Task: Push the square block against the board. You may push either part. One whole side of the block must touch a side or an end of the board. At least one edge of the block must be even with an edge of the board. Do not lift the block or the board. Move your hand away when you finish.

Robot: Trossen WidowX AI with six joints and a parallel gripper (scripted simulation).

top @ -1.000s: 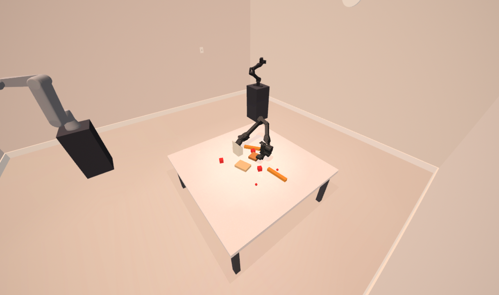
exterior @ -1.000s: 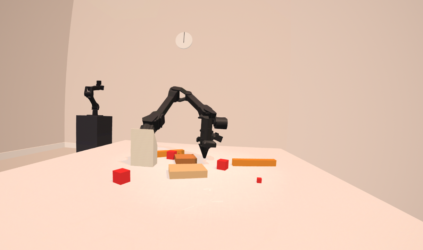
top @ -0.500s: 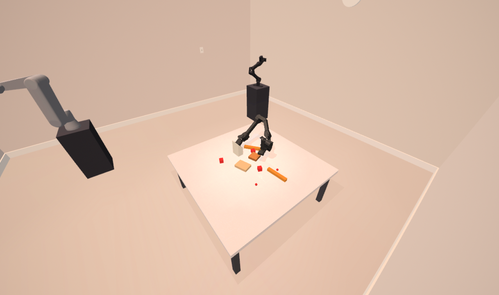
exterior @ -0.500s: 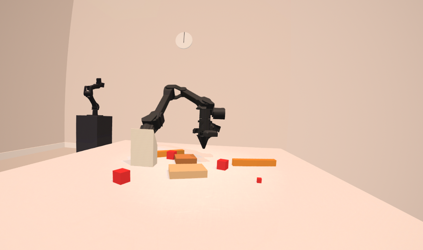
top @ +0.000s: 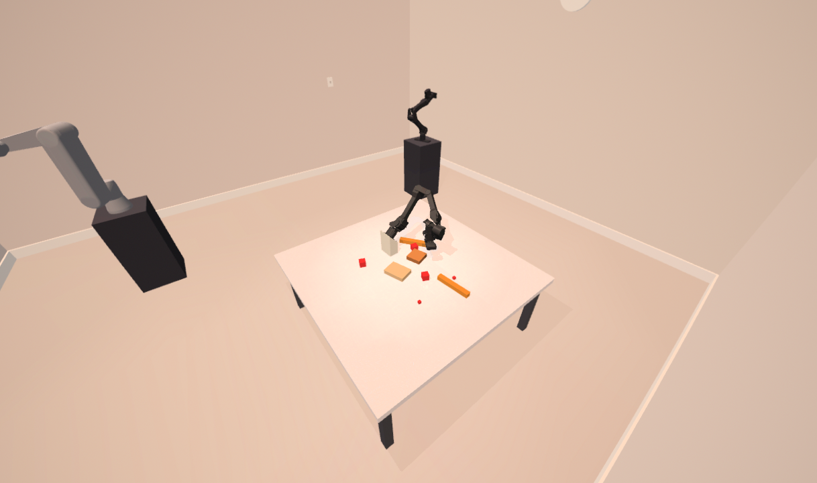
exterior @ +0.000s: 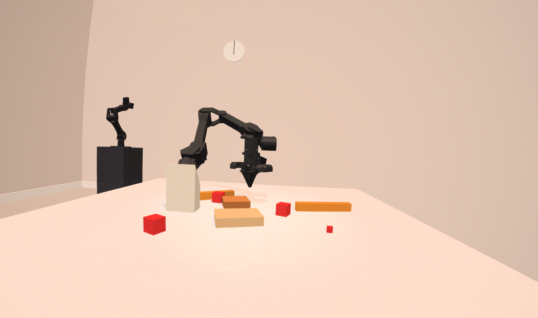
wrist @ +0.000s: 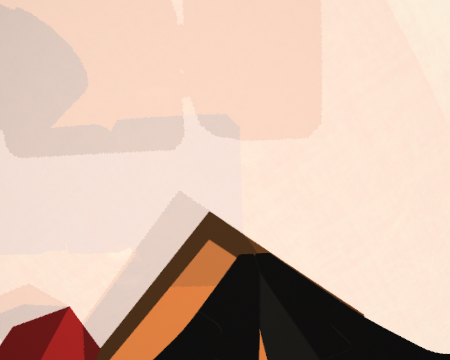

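Lying flat in the top view, the pale board [top: 397, 270] [exterior: 239, 213] points its long axis from upper left to lower right, the square block [top: 416, 255] [exterior: 236, 199] [wrist: 187, 295] apart from it, nearer the arm. In the exterior view, the board's long axis runs left to right; the gripper [top: 430, 246] [exterior: 250, 186] [wrist: 253, 268] hangs above the table [top: 363, 354] [exterior: 263, 272], fingers pressed together, pinching nothing. In the wrist view, the fingertips partly hide the block, one corner pointing up the frame.

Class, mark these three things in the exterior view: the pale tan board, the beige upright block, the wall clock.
pale tan board [top: 397, 271] [exterior: 238, 213]: top and exterior, upper face
beige upright block [exterior: 180, 187]: exterior, front face
wall clock [exterior: 239, 51]: exterior, dial
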